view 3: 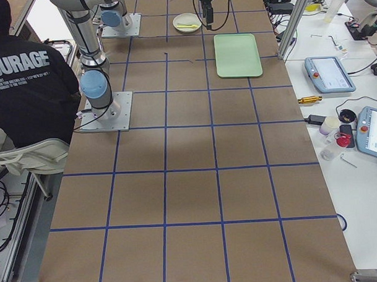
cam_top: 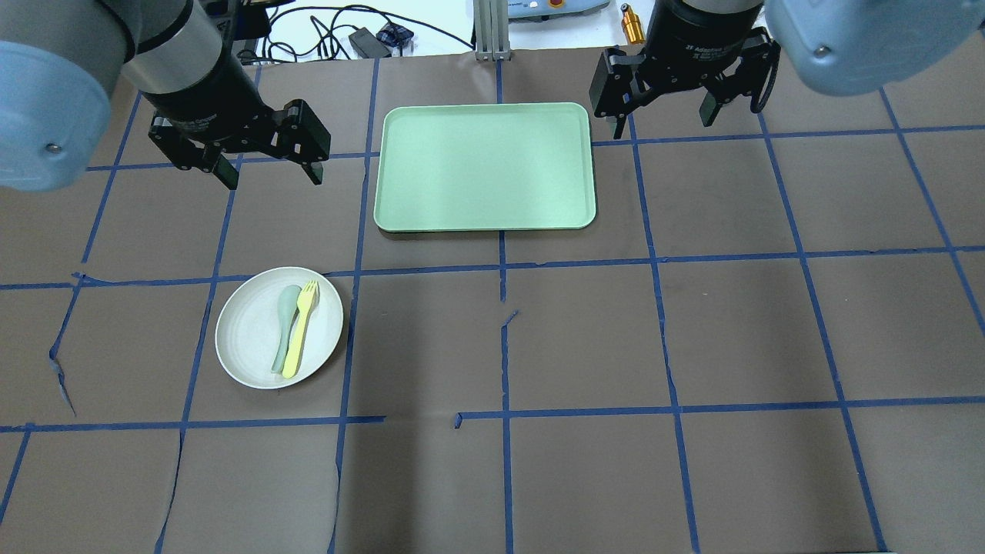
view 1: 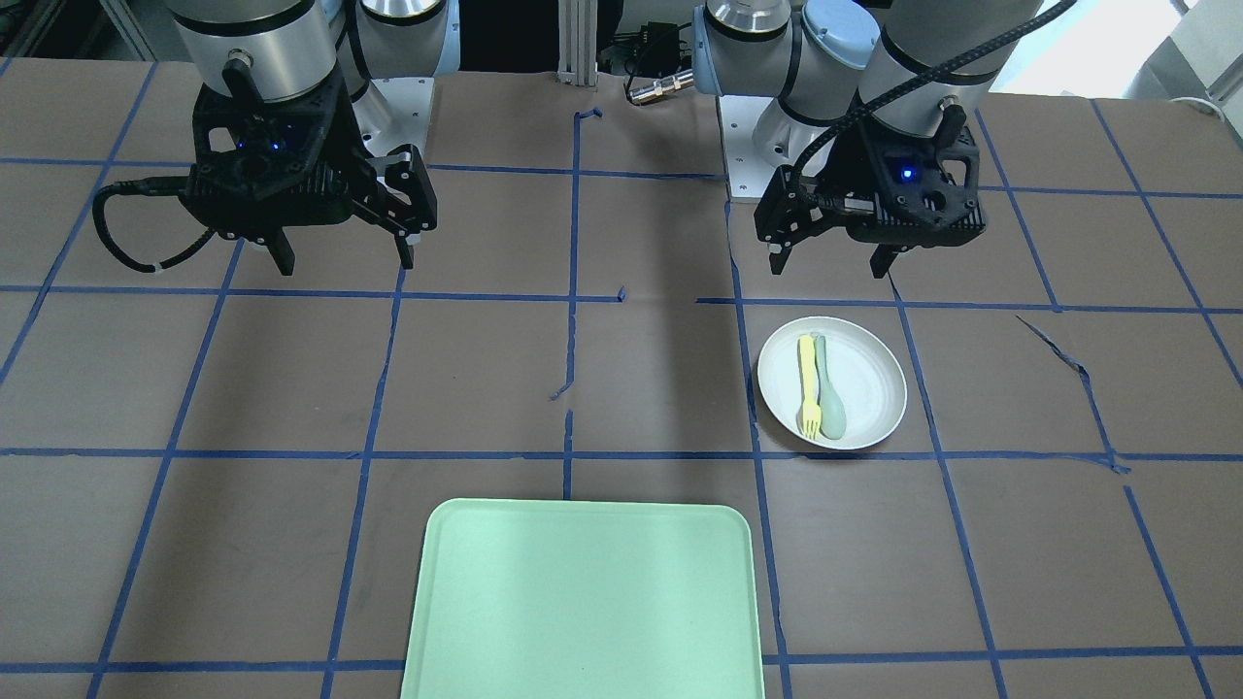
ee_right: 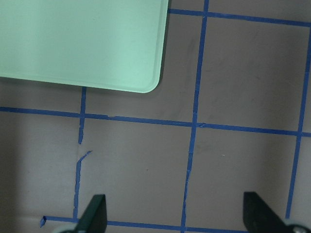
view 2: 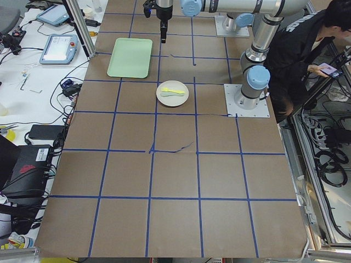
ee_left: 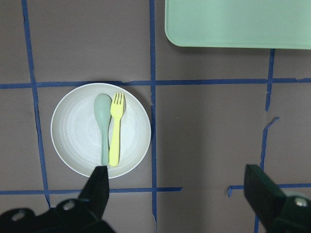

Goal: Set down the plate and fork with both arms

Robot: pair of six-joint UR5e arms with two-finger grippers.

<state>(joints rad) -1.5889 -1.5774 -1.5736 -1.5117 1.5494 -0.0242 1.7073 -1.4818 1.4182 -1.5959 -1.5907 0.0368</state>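
One plate (cam_top: 245, 332) holds one fork (cam_top: 298, 331) beside one spoon (cam_top: 288, 300); one tray (cam_top: 485, 165) lies apart. Left gripper (cam_top: 272, 178) and right gripper (cam_top: 662, 125) hang spread.

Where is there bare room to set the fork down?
The tray is wholly bare. The table on the robot's right side is bare too, as is the strip between tray and plate. The plate's middle is crowded: fork and spoon lie there side by side.

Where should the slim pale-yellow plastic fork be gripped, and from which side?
Likely mid-handle, from straight above, pinched across its narrow width. The slim pale-yellow plastic fork lies flat in the round white plate; the pale grey-green spoon hugs one side, so the gap there is tight.
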